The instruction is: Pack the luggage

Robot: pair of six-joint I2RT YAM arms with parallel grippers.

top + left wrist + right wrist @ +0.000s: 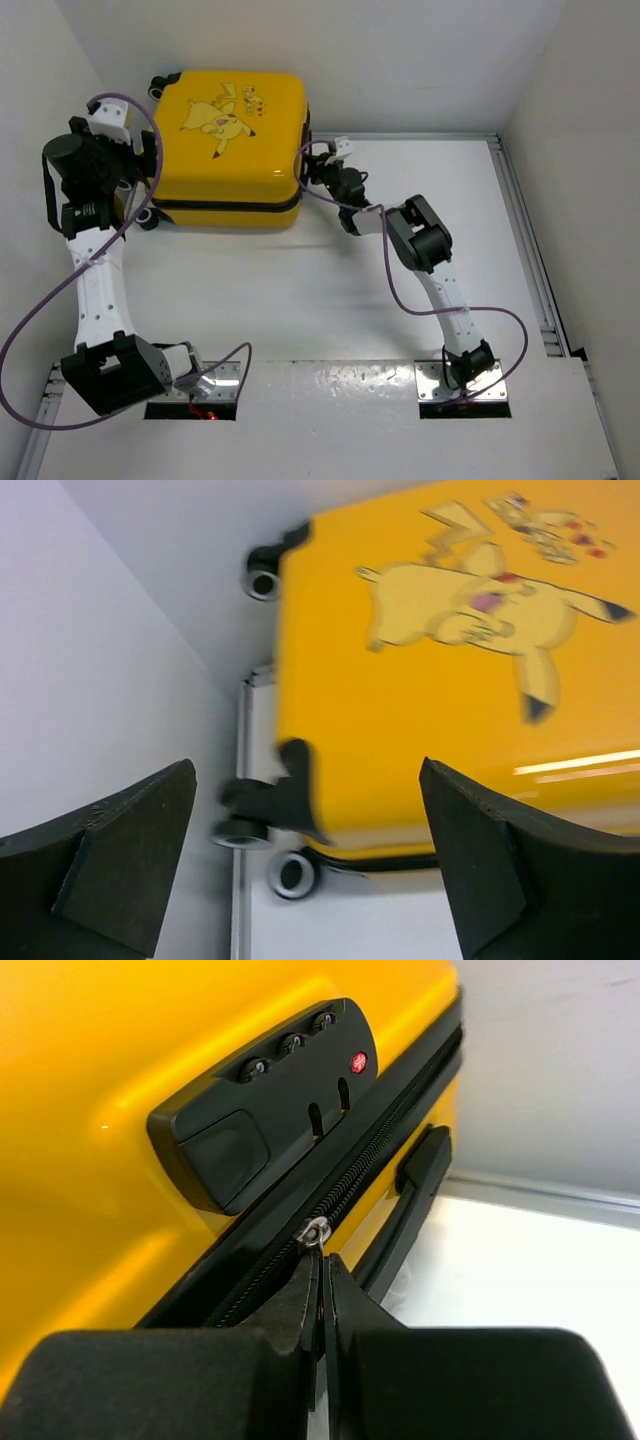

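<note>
**Left arm.** The left arm (100, 290) rises from its base at the near left corner of the tabletop (300, 300). It runs along the left side, and its wrist stands beside the left end of the luggage (232, 150).

**Left claw.** The left claw (305, 780) is spread wide, with its two black fingers (130, 860) far apart. It holds nothing and touches nothing. In the wrist view it looks at the wheel end of the luggage, where three black wheels (295, 873) project from the yellow shell.

**Right arm.** The right arm (440, 280) extends from its base at the near right. It bends at the elbow over the middle of the tabletop and reaches left to the right-hand side of the luggage.

**Right claw.** The right claw (322, 1265) is closed, with its fingers (450, 1380) pressed together. The tips meet at the metal zipper pull (315, 1232) on the black zipper seam (370, 1160). The pull's tab appears pinched between them. The black combination lock (260, 1110) sits just above the pull, and a black side handle (410, 1200) lies just beyond it.

**Luggage.** The luggage lies flat at the far left of the tabletop, close to the back wall. Its two shells are shut together and the cartoon side faces up.
</note>
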